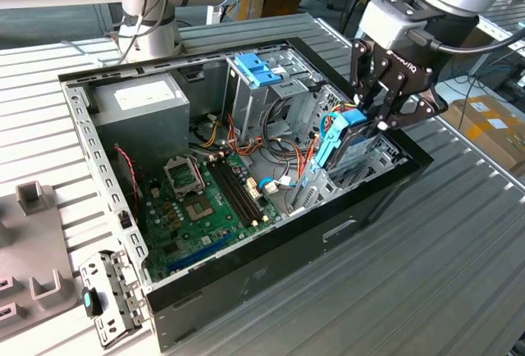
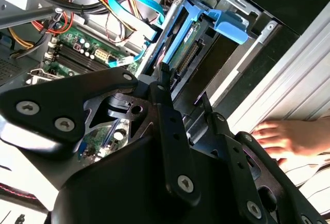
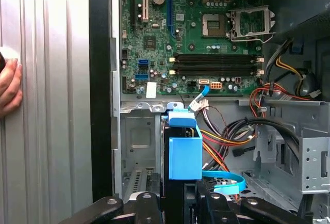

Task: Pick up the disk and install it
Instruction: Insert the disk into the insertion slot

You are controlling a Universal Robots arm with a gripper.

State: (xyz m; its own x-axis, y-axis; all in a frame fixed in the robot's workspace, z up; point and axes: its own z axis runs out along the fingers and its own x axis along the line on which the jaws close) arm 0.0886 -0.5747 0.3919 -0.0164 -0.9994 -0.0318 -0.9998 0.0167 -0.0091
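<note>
The disk (image 1: pixel 343 139), a dark drive framed by bright blue rails, stands on edge and tilted over the drive cage at the front corner of the open computer case (image 1: pixel 271 286), on the exterior view's right. My gripper (image 1: pixel 374 123) comes down from above and is shut on the disk's upper end. The disk's blue end tab (image 3: pixel 184 152) sits just ahead of my gripper (image 3: pixel 183 190) in the first wrist view. In the second wrist view the disk (image 2: pixel 190 41) leans into the metal cage beyond my fingers (image 2: pixel 166 97).
Inside the case lie a green motherboard (image 1: pixel 209 200), a grey power supply (image 1: pixel 139 102), loose cables and a tall grey bay with a blue clip (image 1: pixel 256 67). A person's hand (image 2: pixel 283 139) rests on the slatted table beside the case. Another arm's base (image 1: pixel 148 11) stands behind.
</note>
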